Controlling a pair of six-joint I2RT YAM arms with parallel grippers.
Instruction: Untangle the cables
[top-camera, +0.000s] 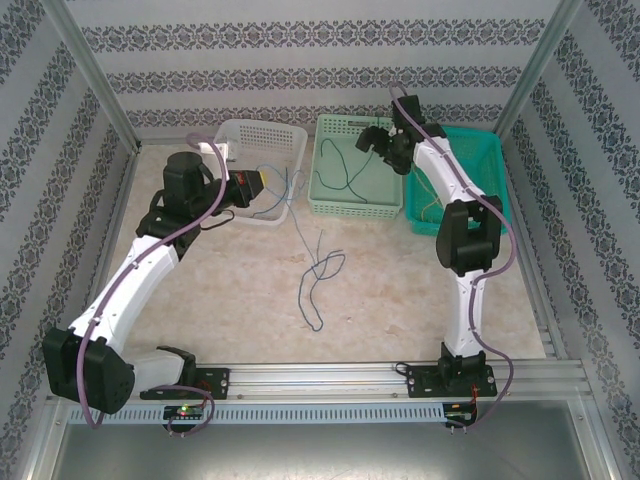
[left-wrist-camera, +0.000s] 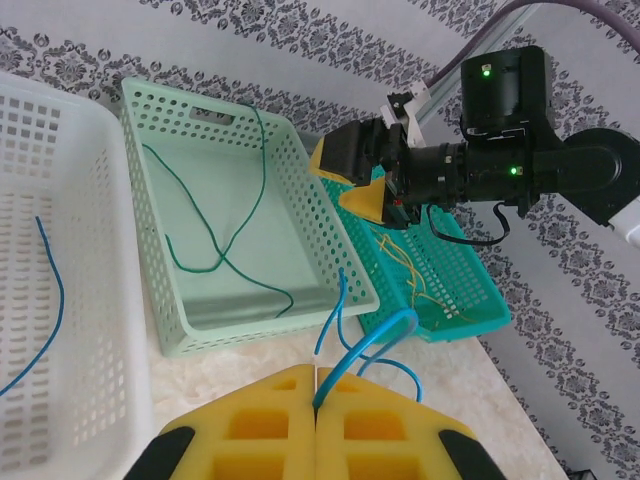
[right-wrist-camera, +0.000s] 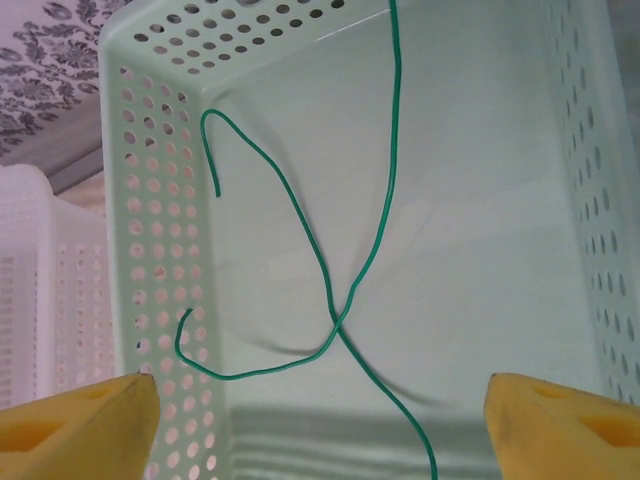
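My left gripper (left-wrist-camera: 318, 372) is shut on a light blue cable (left-wrist-camera: 372, 338) that loops out from between its yellow pads; in the top view this gripper (top-camera: 264, 186) sits over the middle of the white basket. More blue cables (top-camera: 318, 272) trail in a loose tangle on the table. My right gripper (right-wrist-camera: 320, 400) stands open above two green cables (right-wrist-camera: 330, 300) that lie crossed over each other on the floor of the light green basket (right-wrist-camera: 160, 200). Nothing is between its fingers. Yellow cables (left-wrist-camera: 415, 268) lie in the teal basket (left-wrist-camera: 470, 300).
The white basket (top-camera: 258, 135), light green basket (top-camera: 330, 205) and teal basket (top-camera: 485, 160) stand in a row at the back. Another blue cable (left-wrist-camera: 52, 300) lies in the white basket. Patterned walls and metal posts close in the sides.
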